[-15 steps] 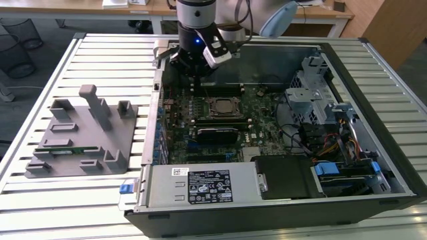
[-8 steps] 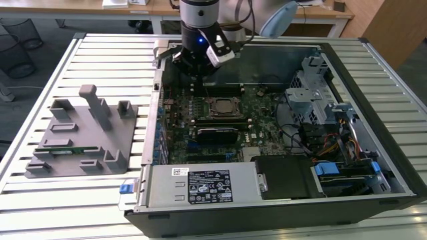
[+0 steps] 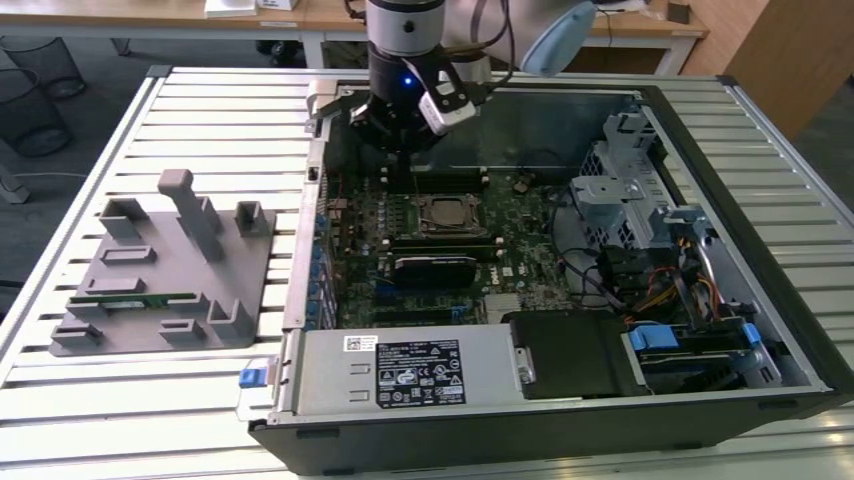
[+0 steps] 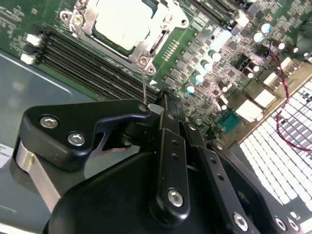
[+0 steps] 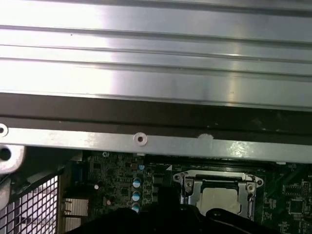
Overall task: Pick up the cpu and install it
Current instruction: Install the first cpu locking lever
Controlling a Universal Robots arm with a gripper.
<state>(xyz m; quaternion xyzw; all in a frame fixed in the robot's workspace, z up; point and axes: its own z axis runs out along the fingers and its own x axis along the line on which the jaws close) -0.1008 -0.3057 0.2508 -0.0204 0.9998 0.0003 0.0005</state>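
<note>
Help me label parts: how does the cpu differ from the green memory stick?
The cpu is square and silver-grey; the memory stick is long, narrow and green. The cpu sits in its socket inside the computer case; the memory stick lies on the grey holder outside it. Both lie flat.

We see a slatted metal table (image 3: 200, 110) on grey floor (image 3: 80, 110). Behind stand wooden desks (image 3: 160, 15) and what may be wire bins (image 3: 34, 90).
</note>
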